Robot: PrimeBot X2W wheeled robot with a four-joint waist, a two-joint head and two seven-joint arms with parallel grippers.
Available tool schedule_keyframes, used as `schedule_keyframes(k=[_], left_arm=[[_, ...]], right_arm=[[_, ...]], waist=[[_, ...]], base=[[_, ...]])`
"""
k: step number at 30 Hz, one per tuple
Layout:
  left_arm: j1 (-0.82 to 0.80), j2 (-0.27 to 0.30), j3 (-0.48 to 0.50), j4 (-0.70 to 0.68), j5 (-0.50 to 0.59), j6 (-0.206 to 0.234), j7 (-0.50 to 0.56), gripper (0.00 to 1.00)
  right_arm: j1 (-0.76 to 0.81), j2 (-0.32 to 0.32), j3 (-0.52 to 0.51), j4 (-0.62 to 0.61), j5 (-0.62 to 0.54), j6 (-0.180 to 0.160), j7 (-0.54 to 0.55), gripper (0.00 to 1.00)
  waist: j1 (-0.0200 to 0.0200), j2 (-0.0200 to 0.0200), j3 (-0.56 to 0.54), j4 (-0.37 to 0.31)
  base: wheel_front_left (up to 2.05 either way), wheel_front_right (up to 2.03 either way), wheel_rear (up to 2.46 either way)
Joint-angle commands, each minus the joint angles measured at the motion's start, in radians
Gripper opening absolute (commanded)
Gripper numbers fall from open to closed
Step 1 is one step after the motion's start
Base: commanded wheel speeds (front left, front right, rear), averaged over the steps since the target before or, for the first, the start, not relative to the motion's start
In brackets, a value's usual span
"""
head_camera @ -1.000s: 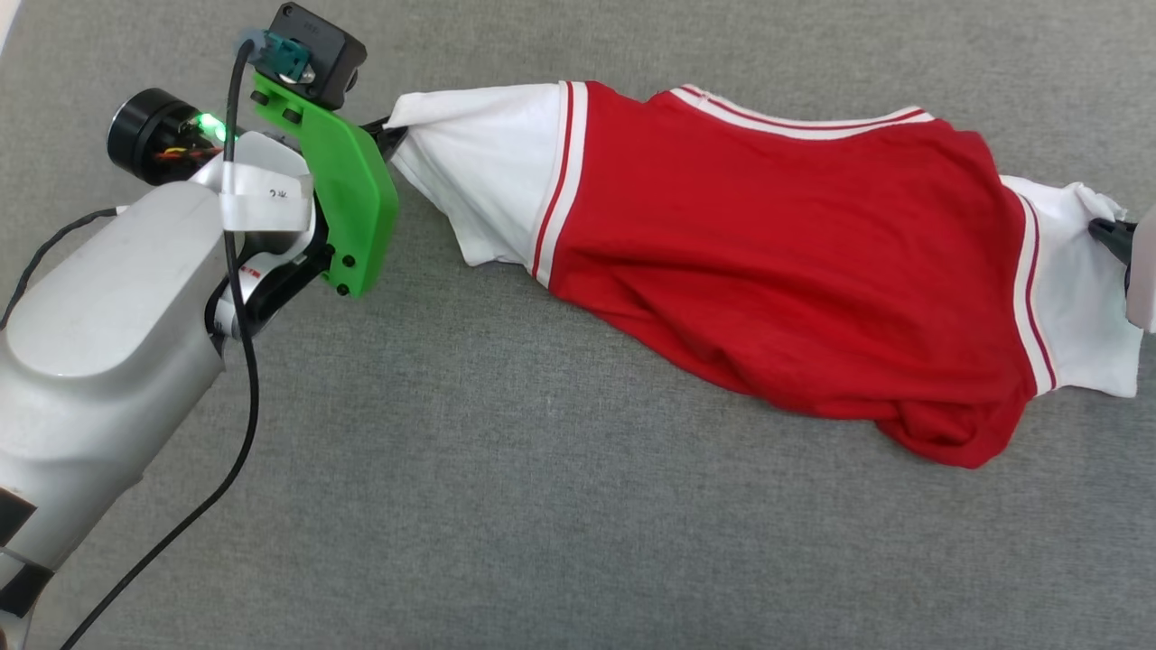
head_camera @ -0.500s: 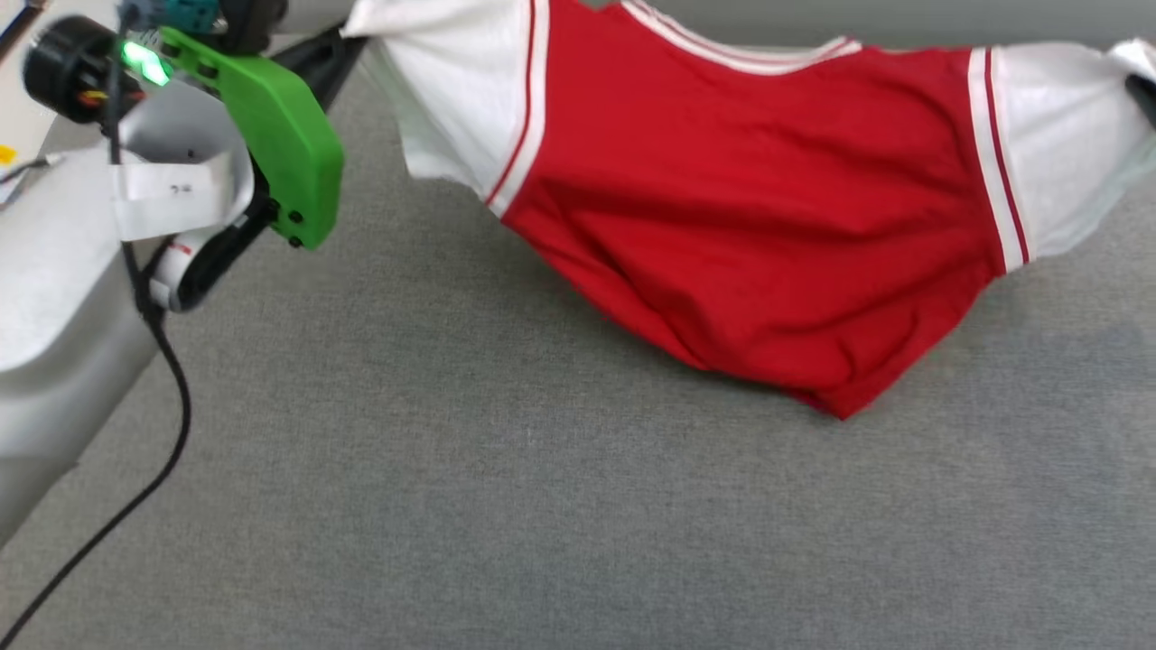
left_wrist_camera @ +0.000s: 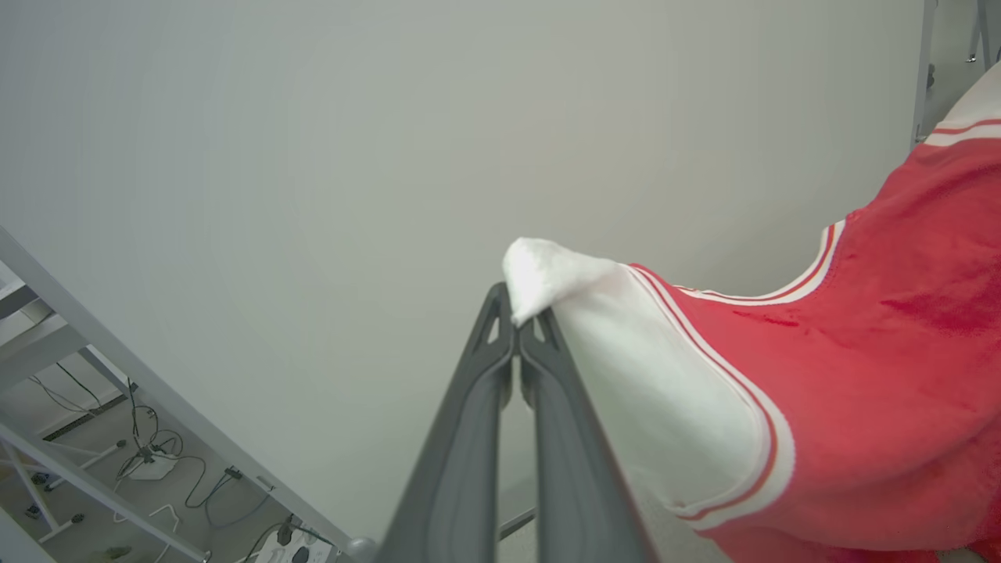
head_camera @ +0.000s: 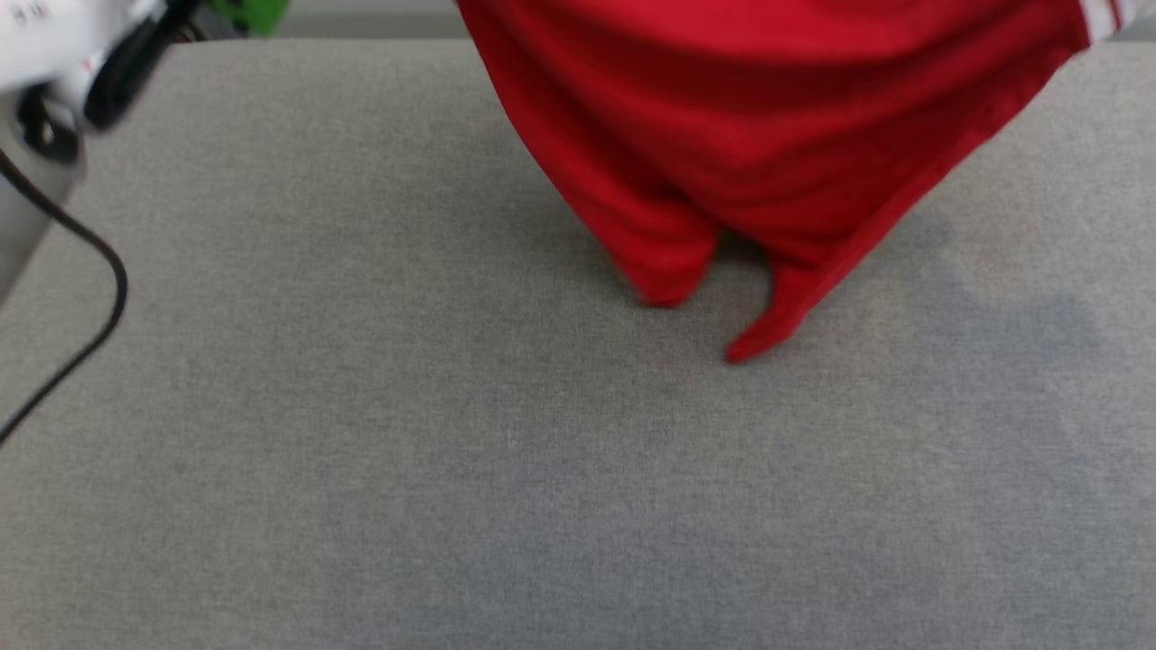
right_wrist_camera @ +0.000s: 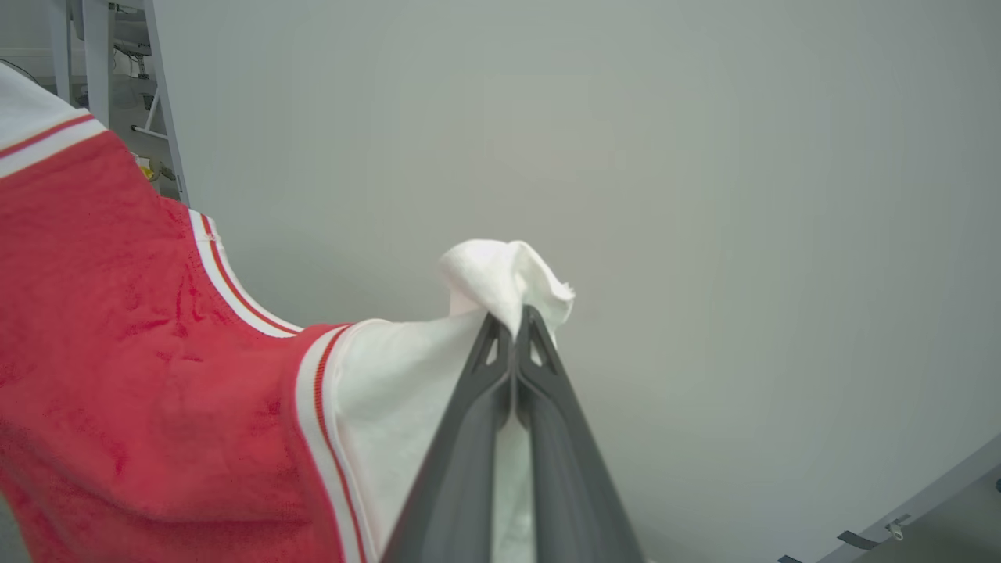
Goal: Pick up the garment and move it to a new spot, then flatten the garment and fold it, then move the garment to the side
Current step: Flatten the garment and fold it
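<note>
- I am pinching 1 white sleeve tip of the garment (head_camera: pixel 768 135) in the left gripper (left_wrist_camera: pixel 517 332), jaws clenched on the cloth.
- The right gripper (right_wrist_camera: pixel 516 332) is clamping the other sleeve, so it is hanging spread between 2 holds, ready for flattening.
- Its long axis is running sleeve to sleeve, hem drooping toward the grey table (head_camera: pixel 452 469), possibly brushing it; blur is hiding contact.

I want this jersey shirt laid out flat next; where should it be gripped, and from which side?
Grip the red T-shirt by the tips of its white sleeves, each from its own outer side. The left gripper and right gripper pinch them so, and the body hangs spread wide between them.
</note>
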Motion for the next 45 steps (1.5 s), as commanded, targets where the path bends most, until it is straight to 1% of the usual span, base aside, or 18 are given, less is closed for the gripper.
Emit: schedule_keyframes(k=[1,5,8,12,14,18,22,24,28,33,36,41,45], left_arm=[[-0.049,-0.017,0.005,0.018,0.016,0.0,-0.001,0.0],[-0.173,-0.057,0.018,0.084,0.063,-0.01,-0.022,0.0],[-0.277,-0.084,0.031,0.148,0.096,-0.02,-0.038,0.0],[-0.407,-0.121,0.04,0.241,0.143,-0.037,-0.077,0.0],[-0.461,-0.144,0.054,0.29,0.146,-0.045,-0.103,0.0],[-0.552,-0.17,0.065,0.379,0.168,-0.055,-0.145,0.0],[-0.601,-0.194,0.073,0.452,0.174,-0.06,-0.186,0.0],[-0.605,-0.197,0.075,0.484,0.172,-0.067,-0.204,0.0],[-0.578,-0.201,0.067,0.539,0.162,-0.087,-0.238,0.0],[-0.478,-0.2,0.052,0.596,0.141,-0.103,-0.286,0.0],[-0.369,-0.198,0.041,0.62,0.123,-0.107,-0.331,0.0],[-0.18,-0.194,0.026,0.632,0.084,-0.108,-0.38,0.0],[0.002,-0.182,0.029,0.613,0.041,-0.089,-0.416,0.0]], right_arm=[[-0.054,0.015,-0.011,0.008,-0.026,-0.001,0.003,0.0],[-0.207,0.056,-0.018,0.079,-0.087,-0.001,0.008,0.0],[-0.339,0.082,-0.009,0.16,-0.131,-0.001,-0.006,0.0],[-0.503,0.112,0.004,0.282,-0.187,-0.001,-0.056,0.0],[-0.581,0.124,0.014,0.342,-0.21,-0.001,-0.084,0.0],[-0.721,0.145,0.043,0.445,-0.239,-0.001,-0.148,0.0],[-0.809,0.17,0.076,0.526,-0.25,-0.001,-0.198,0.0],[-0.833,0.179,0.105,0.556,-0.247,-0.001,-0.215,0.0],[-0.836,0.191,0.161,0.618,-0.223,-0.001,-0.256,0.0],[-0.768,0.202,0.236,0.686,-0.176,-0.001,-0.318,0.0],[-0.674,0.212,0.29,0.707,-0.121,-0.001,-0.372,0.0],[-0.51,0.217,0.371,0.698,-0.037,-0.001,-0.433,0.0],[-0.359,0.203,0.429,0.664,0.036,-0.001,-0.465,0.0]], waist=[[0.0,0.0,0.05,-0.006],[0.0,0.0,0.126,-0.016],[0.0,0.0,0.19,-0.023],[0.0,0.0,0.256,-0.028],[0.0,0.0,0.282,-0.027],[0.0,0.0,0.315,-0.027],[0.0,0.0,0.325,-0.023],[0.0,0.0,0.325,-0.021],[0.0,0.0,0.317,-0.017],[0.0,0.0,0.28,-0.017],[0.0,0.0,0.236,-0.015],[0.0,0.0,0.157,-0.02],[0.0,0.0,0.089,-0.03]], base=[[0.0,0.0,0.0],[0.0,0.0,0.0],[0.0,0.0,0.0],[0.0,0.0,0.0],[0.0,0.0,0.0],[0.0,0.0,0.0],[0.0,0.0,0.0],[0.0,0.0,0.0],[0.0,0.0,0.0],[0.0,0.0,0.0],[0.0,0.0,0.0],[0.0,0.0,0.0],[0.0,0.0,0.0]])
